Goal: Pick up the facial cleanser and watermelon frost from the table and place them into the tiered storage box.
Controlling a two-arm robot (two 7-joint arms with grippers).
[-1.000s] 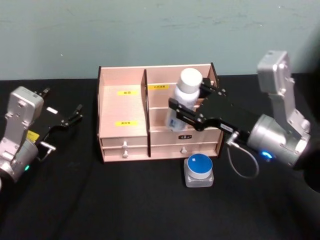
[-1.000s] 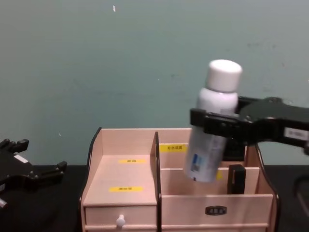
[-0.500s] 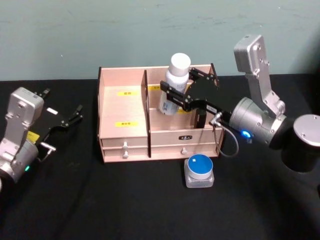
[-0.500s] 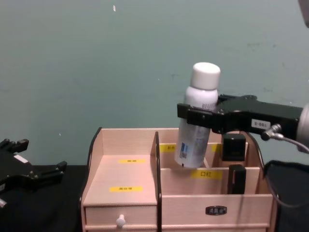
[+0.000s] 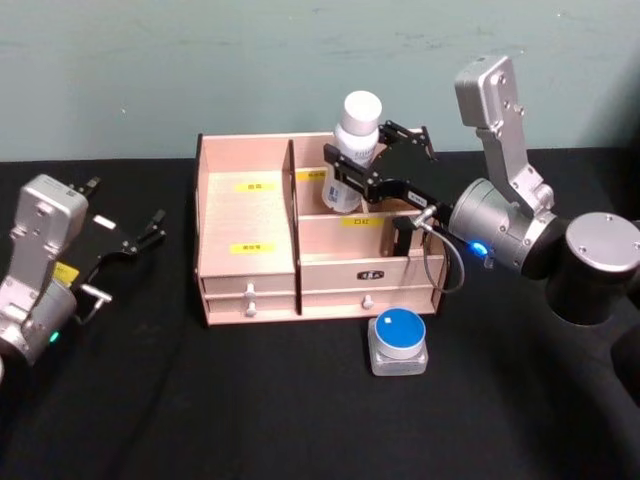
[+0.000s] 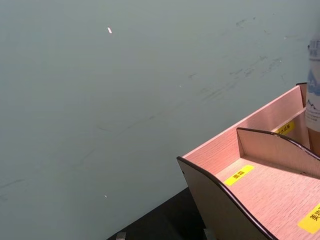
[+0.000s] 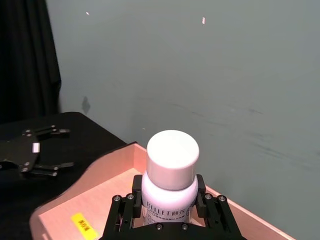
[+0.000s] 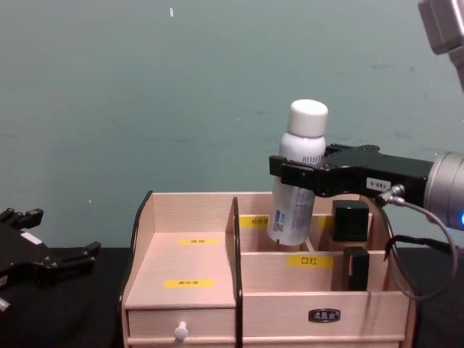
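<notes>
1. White plastic, smooth and rigid, is what the facial cleanser appears to be made of. It is judged light, stiff and somewhat slippery, so a hold round the body below the shoulder is thought best.
2. Such a hold is seen: the right gripper is clamped round the bottle's upper body, just beneath the cap.
3. The bottle is held at the rear right compartment of the tiered storage box, with its base below the rim. Contact with the compartment floor cannot be told.
4. Its long axis is set near upright, cap uppermost, with the cap leaned slightly toward the robot's right.
5. The watermelon frost, a small blue-lidded jar, lies on the table just in front of the box.
6. The left gripper is parked well to the left, fingers spread, with nothing held.
</notes>
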